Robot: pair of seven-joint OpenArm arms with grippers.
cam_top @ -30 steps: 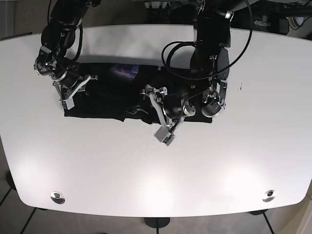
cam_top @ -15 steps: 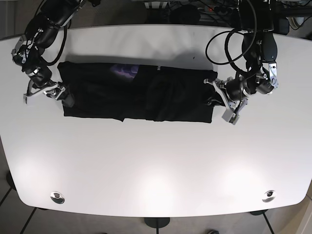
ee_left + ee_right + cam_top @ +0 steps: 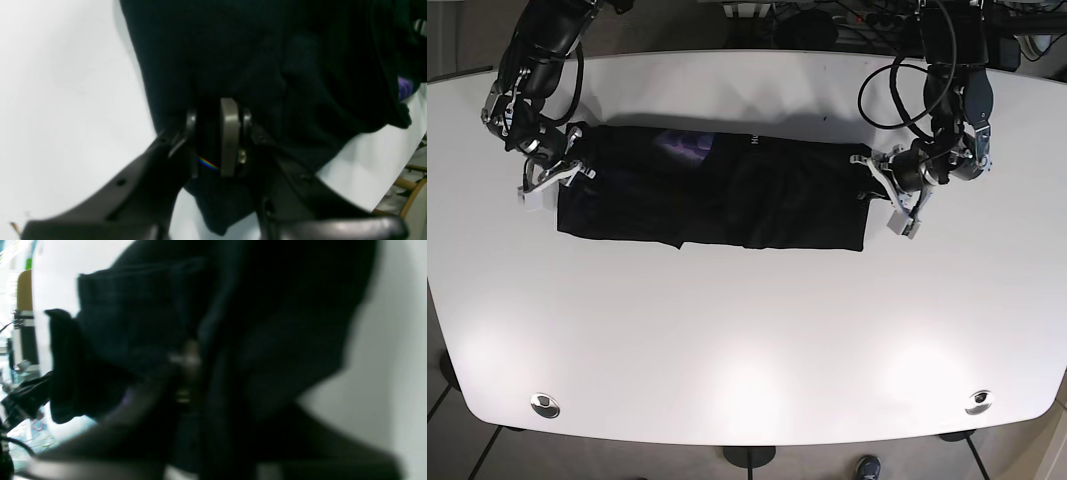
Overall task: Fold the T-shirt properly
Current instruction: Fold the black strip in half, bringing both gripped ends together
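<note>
1. The desk [image 3: 747, 340] is a big white slab, and the black T-shirt [image 3: 717, 200] lies across its far half as a long band running from near the left edge toward the right edge, already folded lengthwise by the look of it.
2. The T-shirt is limp and layered, so I'd say the main risk is the band sagging or twisting in the middle if the two ends come up unevenly, which would undo the neat fold.
3. The left gripper [image 3: 215, 133] sits at the shirt's end nearer the desk's right edge, jaws drawn together with dark cloth pinched between them. If it has only the top layer, the lower layer would stay behind and the fold would split.
4. The right gripper [image 3: 552, 175] is at the opposite end, buried in fabric. Its wrist view is blurred, but the claw is nearly shut. A weak hold there could let that end slip free.
5. A purple print [image 3: 682, 148] shows near the far edge.
</note>
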